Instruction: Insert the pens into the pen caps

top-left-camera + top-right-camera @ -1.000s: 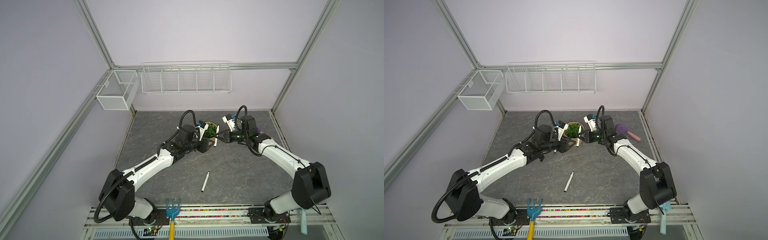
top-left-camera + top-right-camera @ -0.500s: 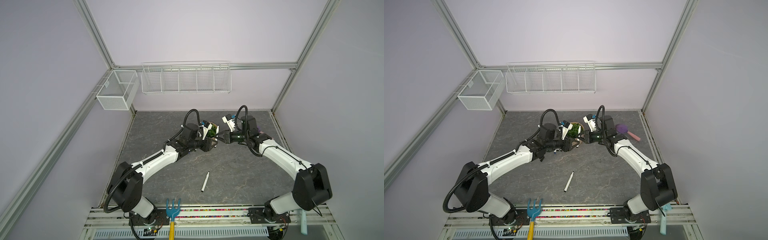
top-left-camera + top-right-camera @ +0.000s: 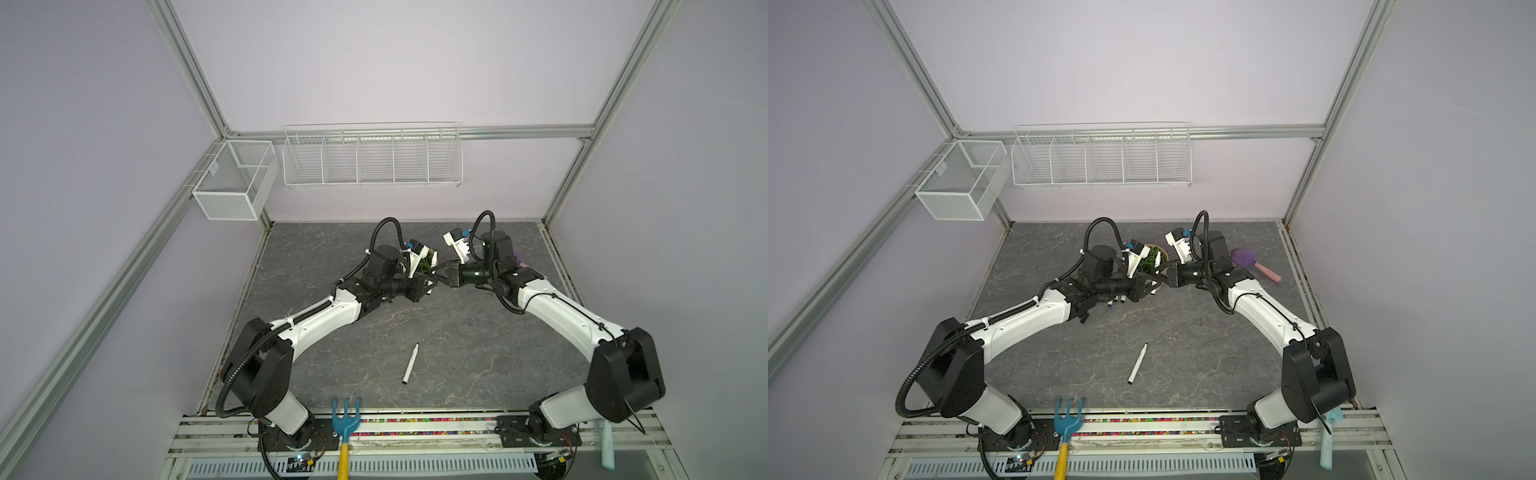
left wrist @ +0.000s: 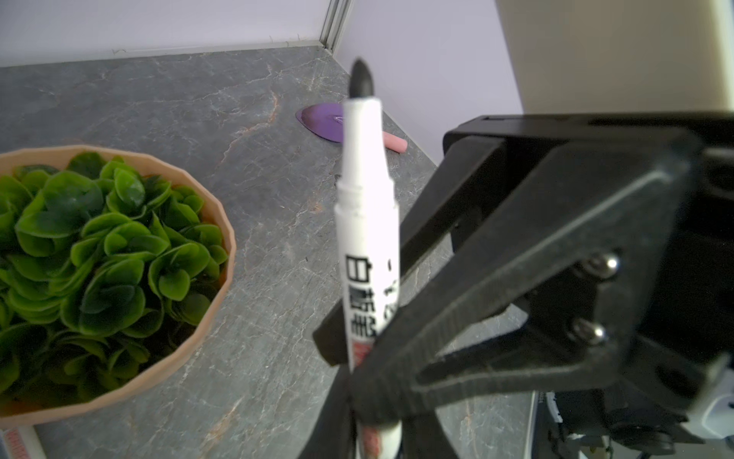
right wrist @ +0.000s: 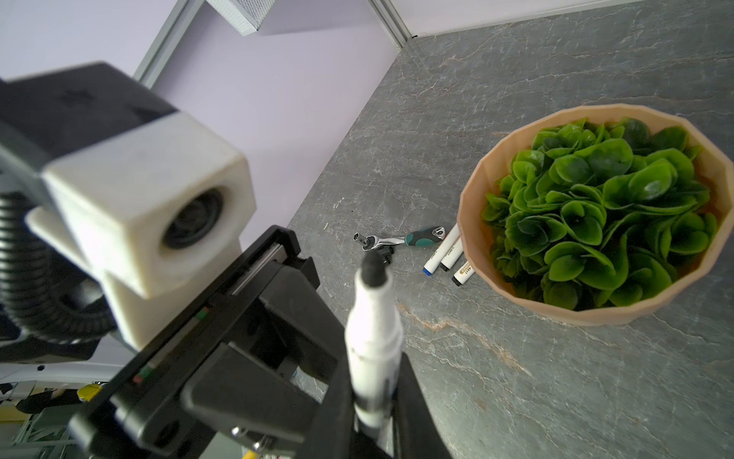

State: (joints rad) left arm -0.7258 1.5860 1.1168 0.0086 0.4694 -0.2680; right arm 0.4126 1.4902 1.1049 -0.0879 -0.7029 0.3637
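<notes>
while the right gripper (image 5: pixel 375 405) clamps the pen (image 4: pixel 367 222), the left gripper (image 3: pixel 430 286) pinches nearer its tail.

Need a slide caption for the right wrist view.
Right hand grips an uncapped pen; three more pens, a wrench and a potted plant lie beyond.

Tally across all views.

White pens total 5: raised pen (image 4: pixel 367 222), loose pen (image 3: pixel 409 364), blue-tipped pen (image 5: pixel 441 250), black-tipped pen (image 5: pixel 453 254), gold-labelled pen (image 5: pixel 464 273).
Plant bowl (image 5: pixel 470 214): 1.
Ratchet wrench (image 5: pixel 399 239): 1.
Purple-headed tool (image 3: pixel 1246 258): 1.
Blue hand fork (image 3: pixel 345 419): 1.
Pale teal tool (image 3: pixel 607 446): 1.
Wall baskets number 2: mesh basket (image 3: pixel 232 183), two compartments; wire basket (image 3: pixel 372 156), five compartments.
Arms number 2: left arm (image 3: pixel 316 320), right arm (image 3: pixel 557 311).
</notes>
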